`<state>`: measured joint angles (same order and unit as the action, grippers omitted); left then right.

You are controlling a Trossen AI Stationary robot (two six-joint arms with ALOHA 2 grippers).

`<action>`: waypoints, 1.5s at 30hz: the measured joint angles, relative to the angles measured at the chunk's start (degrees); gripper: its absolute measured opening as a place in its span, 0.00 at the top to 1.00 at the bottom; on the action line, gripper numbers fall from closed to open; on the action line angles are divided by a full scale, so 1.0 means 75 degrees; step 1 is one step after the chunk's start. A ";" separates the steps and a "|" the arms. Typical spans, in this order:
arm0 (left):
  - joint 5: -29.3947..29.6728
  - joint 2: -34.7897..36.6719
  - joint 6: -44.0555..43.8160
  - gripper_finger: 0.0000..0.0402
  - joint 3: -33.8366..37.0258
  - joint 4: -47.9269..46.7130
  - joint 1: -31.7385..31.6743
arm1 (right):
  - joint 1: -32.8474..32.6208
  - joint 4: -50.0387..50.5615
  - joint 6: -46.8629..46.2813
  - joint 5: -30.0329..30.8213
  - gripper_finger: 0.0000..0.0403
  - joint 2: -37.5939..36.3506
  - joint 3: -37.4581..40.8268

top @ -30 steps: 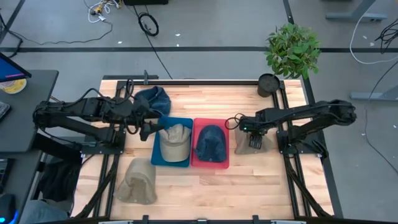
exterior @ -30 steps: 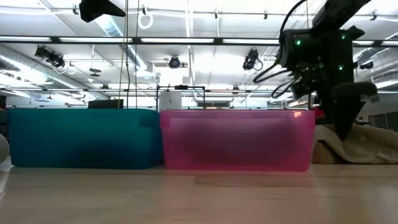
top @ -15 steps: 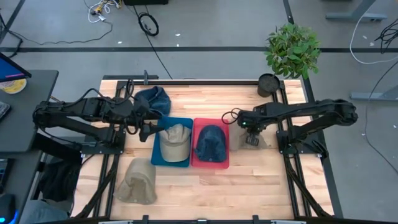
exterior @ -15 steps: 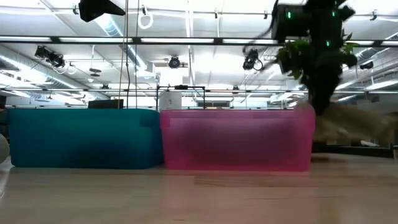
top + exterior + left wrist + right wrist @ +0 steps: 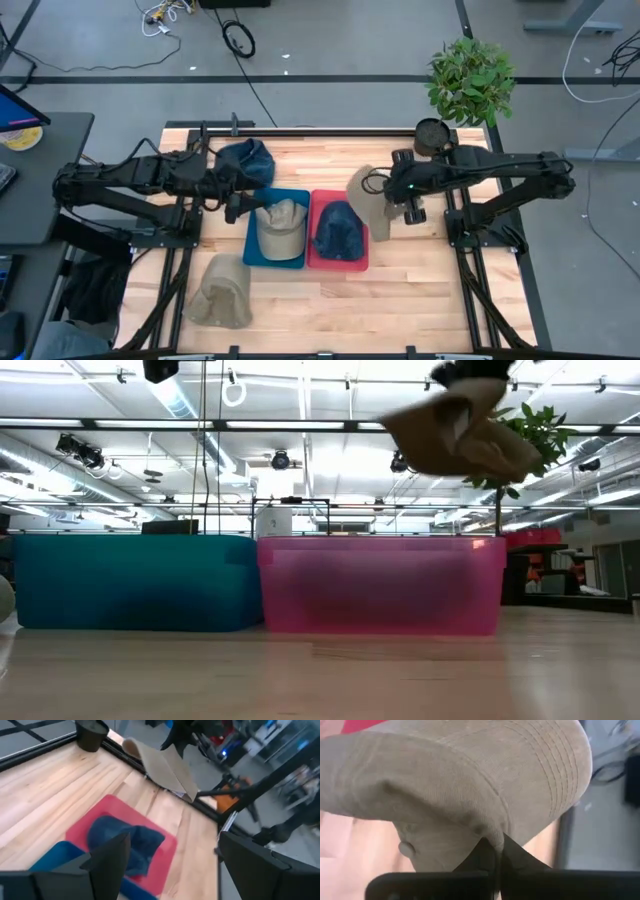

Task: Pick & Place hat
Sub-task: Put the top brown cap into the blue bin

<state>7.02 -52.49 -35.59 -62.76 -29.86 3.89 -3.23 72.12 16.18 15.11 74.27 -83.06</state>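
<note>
My right gripper (image 5: 398, 192) is shut on a tan hat (image 5: 367, 200), which hangs in the air beside the pink bin's right rim (image 5: 365, 232) and shows high up in the low view (image 5: 460, 430). A dark blue hat (image 5: 338, 230) lies in the pink bin. A tan cap (image 5: 281, 224) lies in the teal bin (image 5: 252, 250). My left gripper (image 5: 236, 208) stands open at the teal bin's left rim, with nothing between its fingers (image 5: 107, 865). My right gripper pinches a fold of the tan hat's cloth (image 5: 492, 836) between its two shut fingers (image 5: 485, 857). The stitched brim (image 5: 560, 760) spreads out beyond the fingers. The hat is lifted clear of the table and hangs from the gripper on the side toward the pink bin.
Another blue hat (image 5: 245, 160) lies on the table at the far left, and another tan hat (image 5: 220, 290) at the near left. A black pot (image 5: 431, 135) with a green plant (image 5: 470, 78) stands at the far right corner. Bare wood lies near the front edge.
My right gripper has shut on the tan hat that lay on the table right of the pink bin. It has risen and gone toward the far edge, lifting the hat clear; the hat now hangs high beside the pink bin.
</note>
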 joint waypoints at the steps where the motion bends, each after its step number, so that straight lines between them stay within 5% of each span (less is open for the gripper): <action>1: -0.0014 0.0000 -0.0170 0.23 0.0000 0.0056 -0.0041 | -0.0067 0.0011 0.0158 0.0124 1.00 0.0076 -0.0240; 9: 0.0030 -0.0318 -0.3708 0.23 0.0012 0.0465 -0.0793 | -0.0612 0.0061 0.1708 0.1673 1.00 0.1290 -0.1912; 21: -0.0734 -0.1140 -0.3737 0.23 0.0004 0.2397 -0.1354 | -0.1022 -0.0219 0.2987 0.1999 1.00 0.2807 -0.4194; 35: -0.1172 -0.1896 -0.3830 0.24 -0.0003 0.3697 -0.1354 | -0.0982 -0.0795 0.3778 0.2067 1.00 0.3117 -0.4355; 40: -0.1710 -0.2119 -0.3966 0.37 0.0000 0.3744 -0.1354 | -0.0979 -0.0870 0.3777 0.2066 1.00 0.3111 -0.4355; 45: -0.1979 -0.2213 -0.3478 0.72 0.0006 0.3872 -0.1351 | -0.0982 -0.0895 0.3769 0.2276 1.00 0.3111 -0.4355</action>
<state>-7.82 -69.09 -61.68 -62.72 -0.82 -6.24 -10.59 65.41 44.45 32.18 97.60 -115.72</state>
